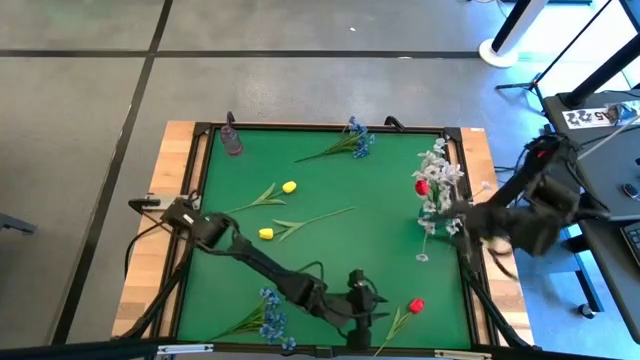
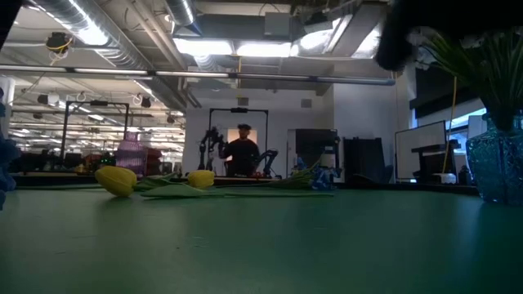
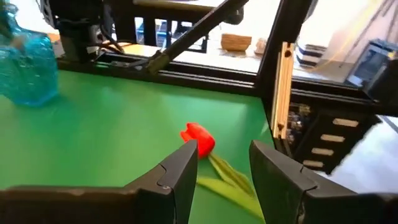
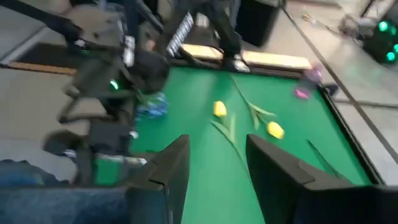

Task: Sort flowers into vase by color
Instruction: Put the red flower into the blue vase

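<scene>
A red tulip (image 3: 199, 137) lies on the green mat near the table's front right (image 1: 415, 305), its stem (image 3: 231, 182) running toward the front edge, below my open left gripper (image 3: 224, 152), which hangs just left of the bud (image 1: 380, 312). No finger touches it. A blue glass vase (image 3: 26, 68) at the right edge holds white sprays and a red tulip (image 1: 423, 186). My right gripper (image 4: 217, 146) hangs open and empty, raised at the table's right edge (image 1: 465, 228). Two yellow tulips (image 1: 289, 187) (image 1: 266, 233) and two blue bunches (image 1: 352, 140) (image 1: 268, 318) lie flat on the mat.
A small purple vase (image 1: 232, 135) stands at the far left corner. A black frame rail (image 3: 273, 74) borders the mat close beyond the red tulip. The mat's middle (image 1: 340, 250) has a yellow tulip lying across it. A person (image 2: 243, 151) stands far off in the room behind the table.
</scene>
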`<state>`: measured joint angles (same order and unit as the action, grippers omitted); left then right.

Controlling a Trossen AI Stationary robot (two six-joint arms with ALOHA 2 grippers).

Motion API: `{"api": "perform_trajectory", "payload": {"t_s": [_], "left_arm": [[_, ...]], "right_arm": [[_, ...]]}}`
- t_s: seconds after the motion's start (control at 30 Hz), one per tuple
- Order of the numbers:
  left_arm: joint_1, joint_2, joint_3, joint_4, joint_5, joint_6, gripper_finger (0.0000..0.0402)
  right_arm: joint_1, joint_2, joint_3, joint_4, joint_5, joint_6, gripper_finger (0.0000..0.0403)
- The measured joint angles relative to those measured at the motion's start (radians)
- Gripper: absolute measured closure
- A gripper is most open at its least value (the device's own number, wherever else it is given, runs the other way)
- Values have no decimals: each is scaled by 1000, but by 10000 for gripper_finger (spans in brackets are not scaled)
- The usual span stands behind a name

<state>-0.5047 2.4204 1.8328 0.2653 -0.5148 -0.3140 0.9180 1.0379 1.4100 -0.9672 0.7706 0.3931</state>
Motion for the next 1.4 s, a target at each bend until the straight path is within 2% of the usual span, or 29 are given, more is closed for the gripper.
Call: {"api": "perform_trajectory", "payload": {"t_s": [0.13,0.3,0.43,0.67,0.87,1.13,1.23,1.4], "left_arm": [[-19,130,146,-6,-32,6,261],[-38,242,280,-7,-78,8,260],[-43,302,310,-3,-71,1,260],[-40,367,312,38,33,1,260],[-22,371,312,23,42,27,260],[23,366,315,-52,-52,42,261],[37,343,316,-151,-99,84,265],[72,254,311,-422,-159,118,286]], "right_arm": [[119,37,0,-8,62,106,254],[183,81,0,-11,75,184,260],[182,115,0,-16,76,182,264],[181,138,0,-54,110,178,265],[181,138,0,-51,101,174,265],[182,151,0,18,-90,63,265],[191,180,0,23,-131,59,265],[261,226,0,7,-145,172,265]]}}
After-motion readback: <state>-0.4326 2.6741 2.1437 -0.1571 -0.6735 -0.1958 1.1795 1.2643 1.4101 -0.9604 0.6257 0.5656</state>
